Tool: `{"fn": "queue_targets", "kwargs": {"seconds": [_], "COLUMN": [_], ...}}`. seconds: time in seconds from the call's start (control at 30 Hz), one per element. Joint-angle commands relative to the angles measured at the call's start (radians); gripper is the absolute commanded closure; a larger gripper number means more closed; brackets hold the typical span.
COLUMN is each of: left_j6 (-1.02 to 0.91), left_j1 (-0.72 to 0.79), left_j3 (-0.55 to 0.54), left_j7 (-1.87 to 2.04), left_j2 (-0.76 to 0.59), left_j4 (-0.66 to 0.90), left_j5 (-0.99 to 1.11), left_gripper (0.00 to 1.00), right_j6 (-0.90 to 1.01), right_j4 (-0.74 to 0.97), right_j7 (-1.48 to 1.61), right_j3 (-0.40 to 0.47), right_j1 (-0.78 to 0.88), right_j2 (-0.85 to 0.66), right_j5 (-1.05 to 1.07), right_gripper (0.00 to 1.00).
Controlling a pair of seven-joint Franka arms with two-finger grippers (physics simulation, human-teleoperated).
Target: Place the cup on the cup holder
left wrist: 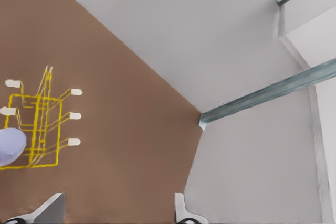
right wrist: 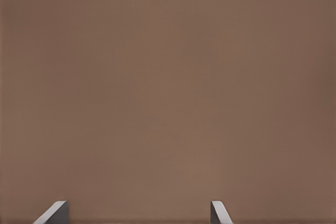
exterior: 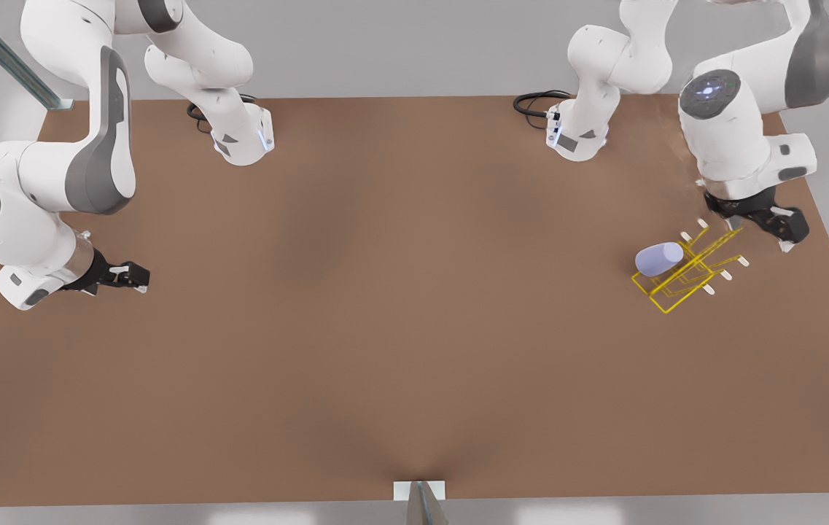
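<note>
The pale lavender cup [exterior: 659,259] lies tilted on its side on the yellow wire cup holder [exterior: 684,281], at the holder's end toward the front view's left. From the left wrist view, the cup [left wrist: 8,148] peeks in beside the cup holder [left wrist: 42,124] with its white-tipped prongs. My left gripper [exterior: 786,233] hangs just behind the holder toward the front view's right, open and holding nothing [left wrist: 116,211]. My right gripper [exterior: 138,277] waits far off at the front view's left, open over bare table [right wrist: 137,213].
The brown table [exterior: 399,328] stretches wide between the two arms. Both arm bases [exterior: 243,138] [exterior: 576,135] stand at the back edge with black cables. The table's edge runs close to the holder on the front view's right. A small white bracket [exterior: 419,490] sits at the near edge.
</note>
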State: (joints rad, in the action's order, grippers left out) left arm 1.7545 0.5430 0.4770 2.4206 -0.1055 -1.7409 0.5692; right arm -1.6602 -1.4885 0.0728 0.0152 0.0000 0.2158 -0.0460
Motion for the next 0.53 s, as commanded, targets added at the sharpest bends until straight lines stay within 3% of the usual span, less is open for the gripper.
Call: {"fn": "queue_targets", "kwargs": {"seconds": [0.0, 0.07, 0.13, 0.23, 0.5], "left_j6": [-0.441, -0.310, -0.283, -0.277, -0.159], "left_j1": [-0.014, 0.003, 0.003, 0.002, 0.003], "left_j3": [0.173, 0.167, 0.153, 0.150, 0.054], "left_j7": [-2.455, -2.562, -2.549, -2.505, -2.507], "left_j2": [0.089, 0.096, 0.199, 0.346, 0.497], "left_j4": [0.130, 0.126, 0.184, 0.302, 0.308], "left_j5": [-0.795, -0.692, -0.689, -0.775, -0.856], "left_gripper": [0.00, 0.00, 0.00, 0.00, 0.00], "right_j6": [0.000, 0.000, 0.002, 0.002, 0.000], "right_j4": [0.001, 0.001, 0.001, -0.001, -0.001], "right_j7": [-0.001, -0.001, -0.001, -0.002, -0.002], "right_j3": [0.000, 0.000, 0.000, 0.000, 0.000], "right_j1": [0.000, 0.000, 0.000, 0.002, 0.003], "right_j2": [-0.001, -0.001, -0.001, -0.001, -0.001], "right_j5": [0.002, 0.000, 0.000, 0.000, -0.002], "right_gripper": [0.00, 0.00, 0.00, 0.00, 0.00]}}
